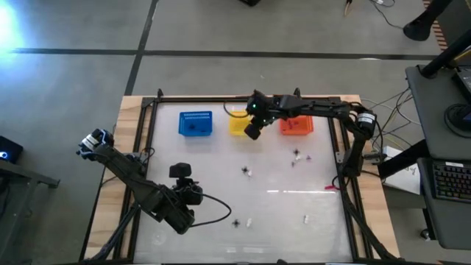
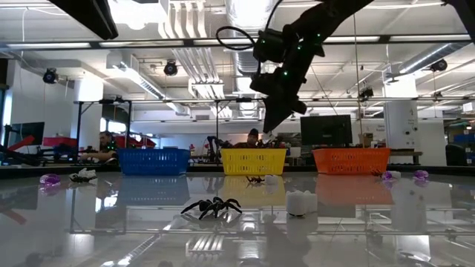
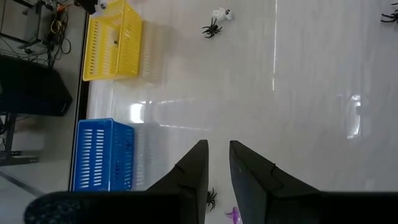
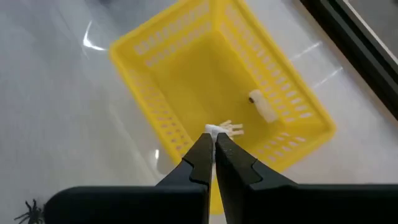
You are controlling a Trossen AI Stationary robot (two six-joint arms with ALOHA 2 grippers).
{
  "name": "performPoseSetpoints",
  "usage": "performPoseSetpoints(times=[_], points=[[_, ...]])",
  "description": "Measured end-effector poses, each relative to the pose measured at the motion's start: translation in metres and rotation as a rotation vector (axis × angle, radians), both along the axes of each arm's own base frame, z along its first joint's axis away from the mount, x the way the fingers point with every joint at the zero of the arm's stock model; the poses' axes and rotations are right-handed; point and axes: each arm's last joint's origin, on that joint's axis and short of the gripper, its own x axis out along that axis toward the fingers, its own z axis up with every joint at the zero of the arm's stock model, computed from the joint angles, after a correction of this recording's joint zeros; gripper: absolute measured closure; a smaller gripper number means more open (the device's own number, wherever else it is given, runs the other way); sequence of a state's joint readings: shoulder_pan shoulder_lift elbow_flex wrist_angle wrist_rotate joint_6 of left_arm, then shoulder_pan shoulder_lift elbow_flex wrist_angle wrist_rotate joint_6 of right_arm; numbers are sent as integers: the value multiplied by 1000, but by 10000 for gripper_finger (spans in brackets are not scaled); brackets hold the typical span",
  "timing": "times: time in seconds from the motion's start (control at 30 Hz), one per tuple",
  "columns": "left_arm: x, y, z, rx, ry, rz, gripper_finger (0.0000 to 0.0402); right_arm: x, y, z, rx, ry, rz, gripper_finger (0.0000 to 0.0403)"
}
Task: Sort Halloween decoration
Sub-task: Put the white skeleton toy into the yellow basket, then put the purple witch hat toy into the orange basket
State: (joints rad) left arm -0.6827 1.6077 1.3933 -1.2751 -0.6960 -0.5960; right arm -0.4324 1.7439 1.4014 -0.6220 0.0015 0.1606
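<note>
right tool [image 4: 214, 142] clamped on a whitish trinket [image 4: 225, 129], directly above the yellow basket [image 4: 186, 74] (another whitish piece [image 4: 263, 106] lies inside); left tool [image 3: 217, 163], fingers slightly apart, holds nothing above the table [image 3: 298, 112].

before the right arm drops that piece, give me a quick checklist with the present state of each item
1. Right end effector shut on the whitish piece: ok, the piece sticks out at the fingertips.
2. Right end effector over the yellow basket: ok, the basket lies directly beyond the fingers.
3. Basket matches the piece: ok, another whitish piece already lies inside.
4. Neighbouring blue basket and orange basket clear of the drop: ok, both stand apart.
5. Left end effector out of the way: ok, it waits over the near left of the table, carrying nothing.
6. Piece will fall free when released: cannot tell.
</note>
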Motion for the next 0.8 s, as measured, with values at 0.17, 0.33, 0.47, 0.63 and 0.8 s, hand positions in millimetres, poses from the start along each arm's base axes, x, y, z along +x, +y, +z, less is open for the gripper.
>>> performPoseSetpoints(times=[0.17,0.33,0.47,0.63,0.8], points=[[0,0,1,1,1,-3,354,-5,-12,0,5,-3,-39,394],[0,0,1,4,4,-8,354,-5,-14,0,-15,-8,-19,382],[0,0,0,2,5,-8,354,-4,-15,1,-23,-20,-15,356],[0,0,0,-1,7,-9,354,-4,-15,1,-16,-23,-27,326],[0,0,0,-24,-15,28,354,-5,-12,0,24,-19,-61,310]])
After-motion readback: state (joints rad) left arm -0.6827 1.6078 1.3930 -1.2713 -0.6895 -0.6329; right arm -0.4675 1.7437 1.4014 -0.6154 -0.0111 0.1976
